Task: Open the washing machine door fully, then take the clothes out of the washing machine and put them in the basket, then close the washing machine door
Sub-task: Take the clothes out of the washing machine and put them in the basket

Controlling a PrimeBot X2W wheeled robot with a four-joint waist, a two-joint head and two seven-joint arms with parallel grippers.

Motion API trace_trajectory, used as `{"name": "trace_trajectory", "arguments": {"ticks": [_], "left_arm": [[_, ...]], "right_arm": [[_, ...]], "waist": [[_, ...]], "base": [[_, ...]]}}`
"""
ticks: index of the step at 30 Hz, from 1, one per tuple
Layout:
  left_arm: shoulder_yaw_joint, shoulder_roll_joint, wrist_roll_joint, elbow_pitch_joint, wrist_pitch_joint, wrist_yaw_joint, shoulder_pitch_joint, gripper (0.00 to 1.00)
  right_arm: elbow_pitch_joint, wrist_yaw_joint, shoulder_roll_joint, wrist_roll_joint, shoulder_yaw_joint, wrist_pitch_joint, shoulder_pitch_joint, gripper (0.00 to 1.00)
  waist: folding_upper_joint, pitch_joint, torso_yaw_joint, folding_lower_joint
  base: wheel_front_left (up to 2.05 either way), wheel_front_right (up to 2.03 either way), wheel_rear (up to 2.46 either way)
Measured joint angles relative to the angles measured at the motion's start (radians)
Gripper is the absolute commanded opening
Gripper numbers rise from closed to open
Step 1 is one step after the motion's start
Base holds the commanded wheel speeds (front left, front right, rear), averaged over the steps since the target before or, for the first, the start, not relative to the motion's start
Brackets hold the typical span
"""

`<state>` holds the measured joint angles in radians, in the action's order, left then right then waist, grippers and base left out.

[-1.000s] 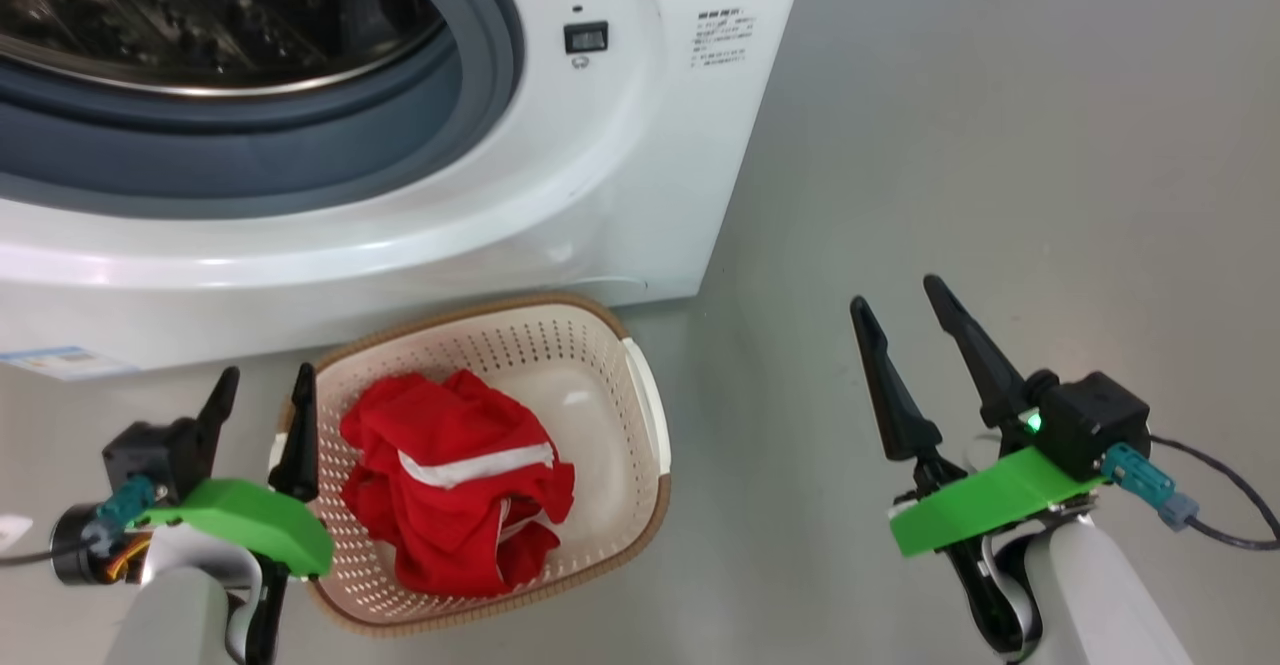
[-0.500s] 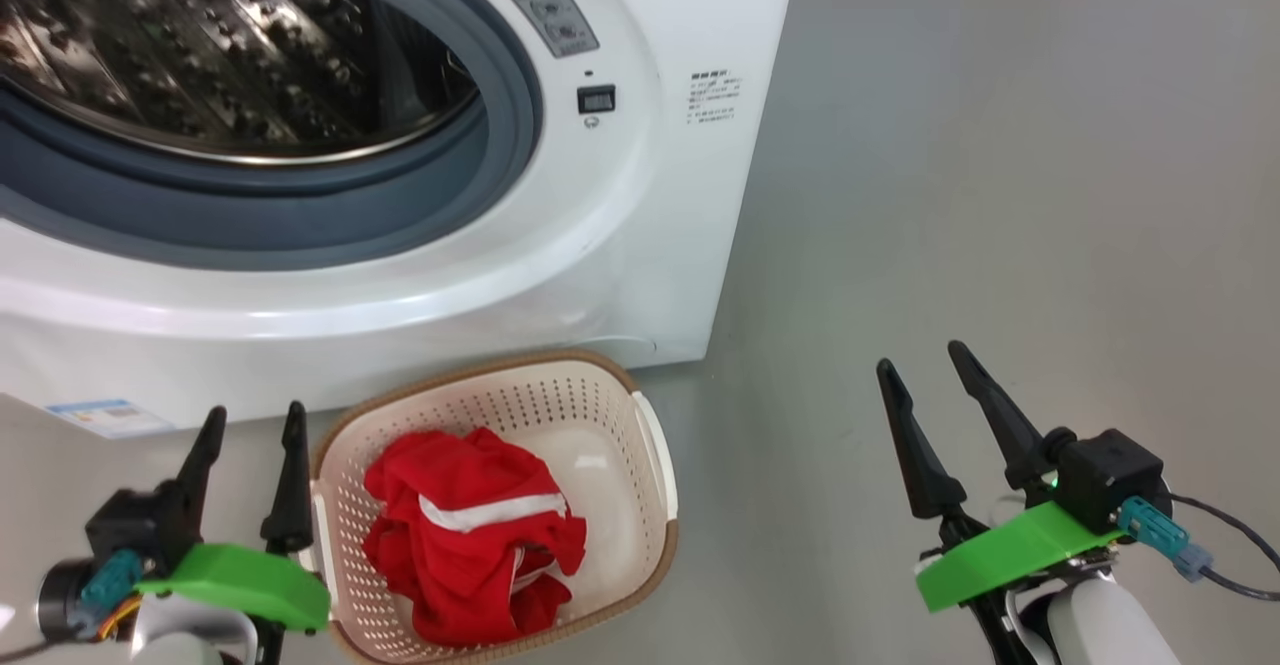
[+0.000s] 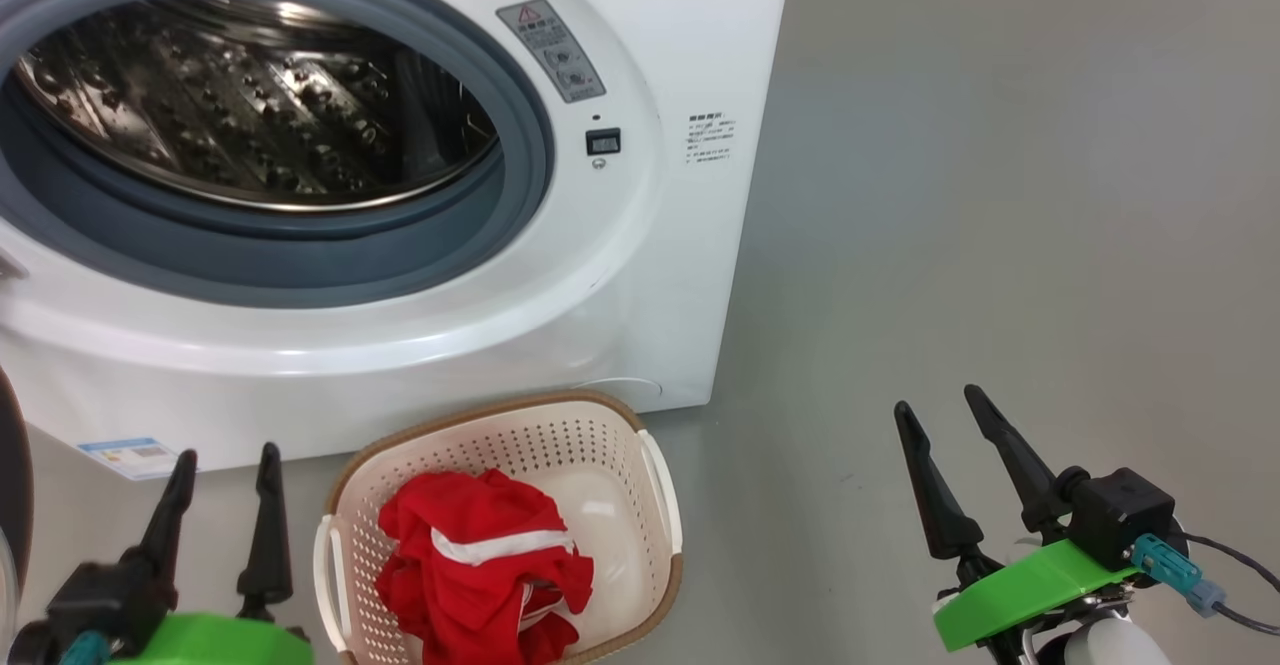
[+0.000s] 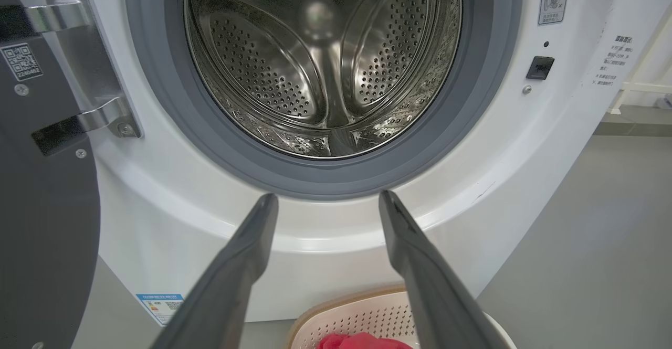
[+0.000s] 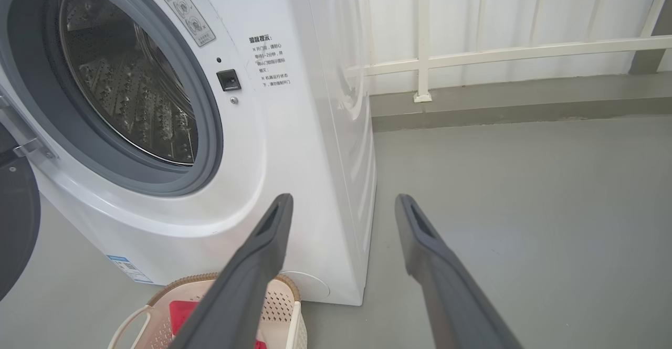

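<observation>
"So, how are the grippers held?"

"Both are spread wide, and nothing is gripped. The left gripper (image 3: 227,457) is raised just beside the small cream perforated plastic basket with the brown woven-look rim (image 3: 480,419). The right gripper (image 3: 937,400) is held over the bare grey floor (image 3: 1000,195), well apart from it."

"And what is found further out?"

"Bright red fabric clothes with a white stripe (image 3: 480,565) are heaped in the basket, which is set on the floor just in front of the big white front-loading washing machine (image 3: 650,275). Its perforated steel drum (image 4: 325,60) is seen bare inside the grey rubber gasket (image 3: 300,270)."

"How much is judged done?"

"Opening and unloading appear finished. The large round dark door (image 4: 47,233) is swung out on its metal hinge (image 4: 105,118) at the robot's left, so closing it is what is left. The clothes look soft and crumpled, bunched loosely toward the basket's left side."
</observation>
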<state>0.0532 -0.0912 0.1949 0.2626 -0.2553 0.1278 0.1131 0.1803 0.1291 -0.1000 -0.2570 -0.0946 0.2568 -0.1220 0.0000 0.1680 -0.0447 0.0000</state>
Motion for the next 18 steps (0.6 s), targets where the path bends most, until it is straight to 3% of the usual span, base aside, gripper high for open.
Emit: {"name": "trace_trajectory", "arguments": {"ticks": [18], "left_arm": [[0.061,0.023,0.004,-0.155,0.0,0.0,-0.157,1.0]], "right_arm": [[-0.005,0.0,-0.01,-0.001,0.017,0.0,0.046,1.0]], "waist": [[0.0,-0.054,-0.014,0.0]], "base": [[0.0,0.0,0.0]]}}
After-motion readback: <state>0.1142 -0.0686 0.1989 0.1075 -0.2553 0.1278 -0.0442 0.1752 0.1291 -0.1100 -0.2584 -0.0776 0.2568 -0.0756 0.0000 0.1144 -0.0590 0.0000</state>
